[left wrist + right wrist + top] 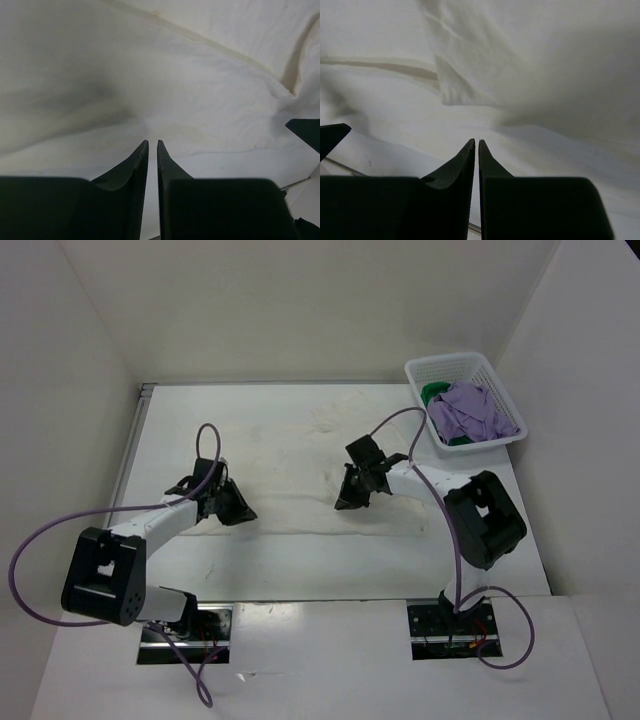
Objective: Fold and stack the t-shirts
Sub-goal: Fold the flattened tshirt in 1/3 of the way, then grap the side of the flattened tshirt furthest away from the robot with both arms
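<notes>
**Two claws at the edge of the white shirt**

In the middle of the top view, the left claw (245,513) and the right claw (343,504) sit at the near edge of the white shirt (300,455); both are pinched closed; I cannot tell if cloth is caught between the fingers; the shirt lies spread flat on the table (300,580); at the upper right, the purple shirt (470,410) lies piled on the green shirt (433,393) in the white basket (450,362).

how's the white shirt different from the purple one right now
The white t-shirt is spread out nearly flat on the table. The lavender t-shirt is crumpled in a heap in the basket at the far right. The white one lies by itself, while the lavender one sits on top of a green t-shirt. Both are plain, soft cloth.
</notes>
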`<state>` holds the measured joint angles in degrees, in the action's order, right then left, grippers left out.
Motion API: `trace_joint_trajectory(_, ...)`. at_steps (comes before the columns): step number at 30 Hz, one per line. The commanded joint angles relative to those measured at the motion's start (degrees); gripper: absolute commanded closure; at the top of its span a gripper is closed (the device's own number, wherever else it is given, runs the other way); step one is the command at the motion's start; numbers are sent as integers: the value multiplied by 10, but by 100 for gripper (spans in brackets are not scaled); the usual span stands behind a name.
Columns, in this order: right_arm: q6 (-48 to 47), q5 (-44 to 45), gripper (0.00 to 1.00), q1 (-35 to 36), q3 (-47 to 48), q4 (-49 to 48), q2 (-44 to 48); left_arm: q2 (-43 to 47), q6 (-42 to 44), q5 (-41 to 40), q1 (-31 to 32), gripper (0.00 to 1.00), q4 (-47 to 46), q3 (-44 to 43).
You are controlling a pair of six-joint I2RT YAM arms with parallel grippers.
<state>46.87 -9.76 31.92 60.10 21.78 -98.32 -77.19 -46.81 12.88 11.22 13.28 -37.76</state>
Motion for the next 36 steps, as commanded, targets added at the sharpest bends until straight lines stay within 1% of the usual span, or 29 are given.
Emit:
trace_joint_trajectory(1,-6,14,90,16,29,12,-13,-19,-2,6,-13,82,-14,-20)
trace_joint_trajectory(2,0,14,90,16,16,12,-13,-25,-2,29,-22,82,-14,-12)
trace_joint_trajectory(5,15,14,90,30,-34,-6,-8,-25,-2,36,-60,82,-19,33)
trace_joint_trajectory(6,16,14,90,30,-43,-12,-8,-25,-16,46,-73,82,-14,44)
trace_joint_trajectory(7,16,14,90,30,-48,-12,-13,-33,-21,62,-109,82,-14,58)
trace_joint_trajectory(8,16,20,91,30,-53,-12,-13,-38,-28,97,-128,82,-21,83)
trace_joint_trajectory(10,16,20,91,30,-62,-5,-13,-38,-28,105,-153,82,-10,90)
trace_joint_trajectory(11,16,25,92,35,-75,-5,-6,-24,-33,105,-165,82,7,95)
trace_joint_trajectory(13,16,26,92,40,-94,0,2,-3,-42,100,-171,82,28,95)
trace_joint_trajectory(17,22,26,92,53,-127,14,25,80,-75,94,-171,82,95,119)
trace_joint_trajectory(18,28,14,92,66,-145,14,36,102,-86,94,-171,82,116,124)
trace_joint_trajectory(23,52,-20,92,94,-200,25,82,113,-92,94,-165,86,155,124)
trace_joint_trajectory(25,52,-12,92,94,-200,43,105,119,-84,100,-165,88,160,119)
trace_joint_trajectory(26,52,-4,90,89,-190,60,130,119,-84,100,-165,89,160,110)
trace_joint_trajectory(27,42,1,86,83,-179,69,140,119,-73,100,-165,89,160,98)
trace_joint_trajectory(30,25,-7,78,47,-116,92,158,111,-54,112,-165,89,148,5)
trace_joint_trajectory(31,13,-13,77,39,-98,92,158,95,-49,112,-165,89,125,-63)
trace_joint_trajectory(32,7,-13,75,20,-66,98,158,84,-44,112,-171,88,113,-98)
trace_joint_trajectory(33,-6,-21,75,10,-52,98,158,57,-43,98,-171,86,76,-131)
trace_joint_trajectory(34,-13,-29,77,1,-39,98,158,39,-37,66,-171,84,57,-159)
trace_joint_trajectory(35,-20,-34,81,-9,-18,90,158,21,-37,45,-171,84,39,-205)
trace_joint_trajectory(36,-32,-42,89,-25,-10,74,152,-20,-37,9,-171,84,-5,-221)
